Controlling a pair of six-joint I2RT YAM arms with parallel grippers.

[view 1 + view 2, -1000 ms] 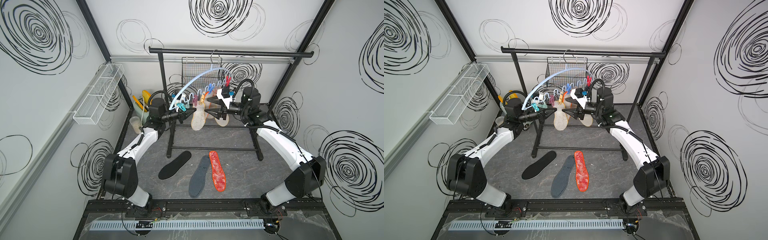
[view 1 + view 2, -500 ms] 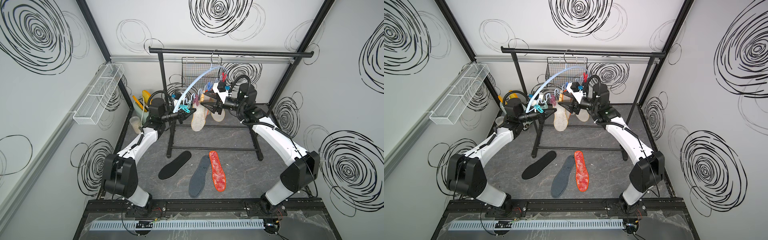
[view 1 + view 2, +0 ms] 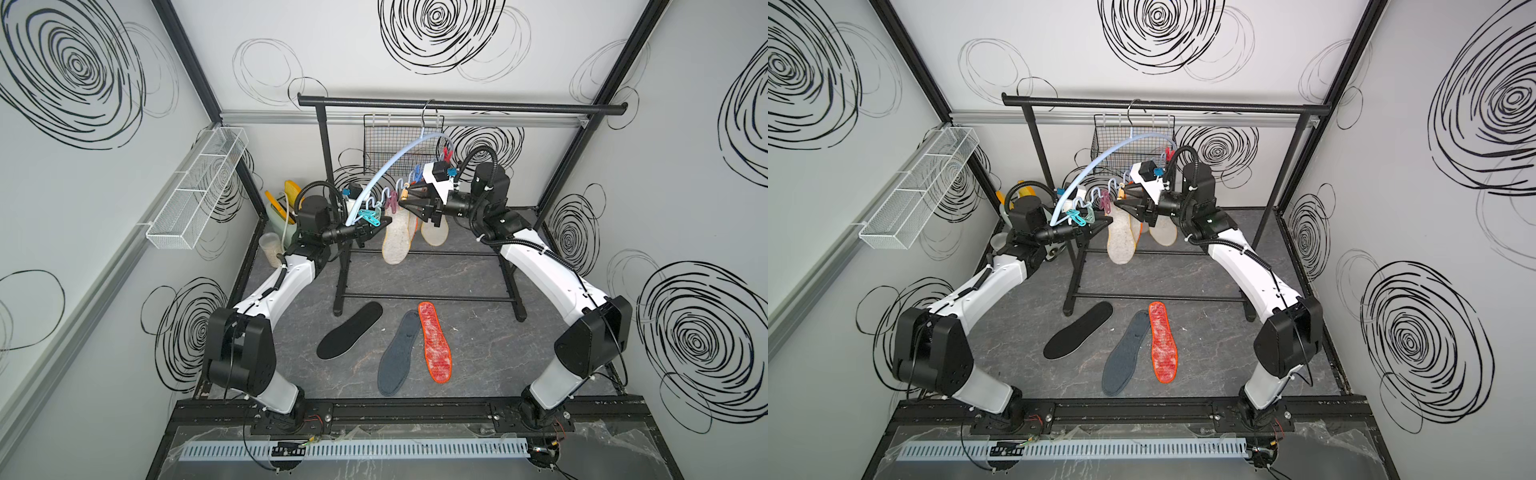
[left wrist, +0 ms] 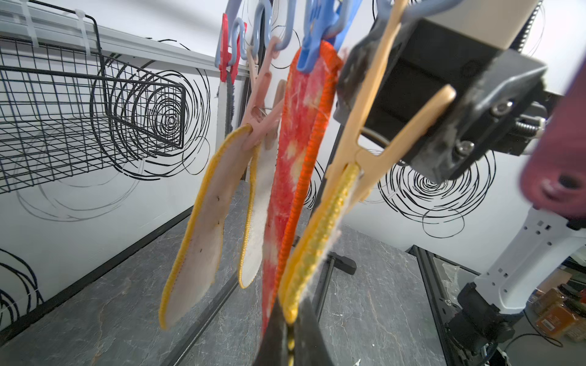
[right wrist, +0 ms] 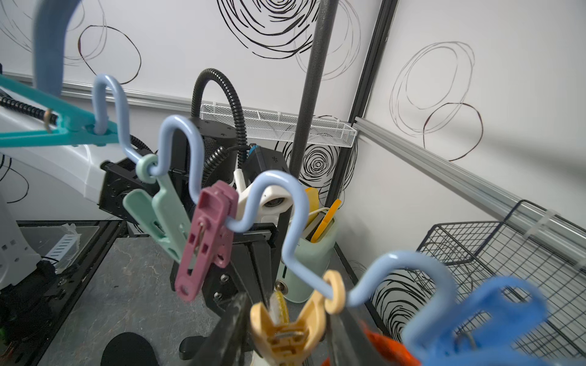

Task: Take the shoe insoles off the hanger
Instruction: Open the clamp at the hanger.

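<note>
Left wrist | yellow-edged insole (image 4: 317, 240) hangs lengthwise | left end effector (image 4: 289, 321) pinches it | right end effector (image 5: 287, 326) unclear

Hanger (image 3: 388, 164) hooked on rail (image 3: 478, 107); basket (image 3: 395, 141) behind. Hung insoles (image 3: 436, 235) dangle from it above the worktop (image 3: 498, 353). Left pincer (image 3: 374, 225) meets the nearest insole (image 3: 395, 245) from the left; right pincer (image 3: 405, 199), from the right, straddles one peg (image 5: 287, 329). Three loose insoles (image 3: 434, 345) lie side by side before the rail's feet. Toaster (image 3: 280, 212): back left corner; tray (image 3: 195, 195) on left wall.
</note>
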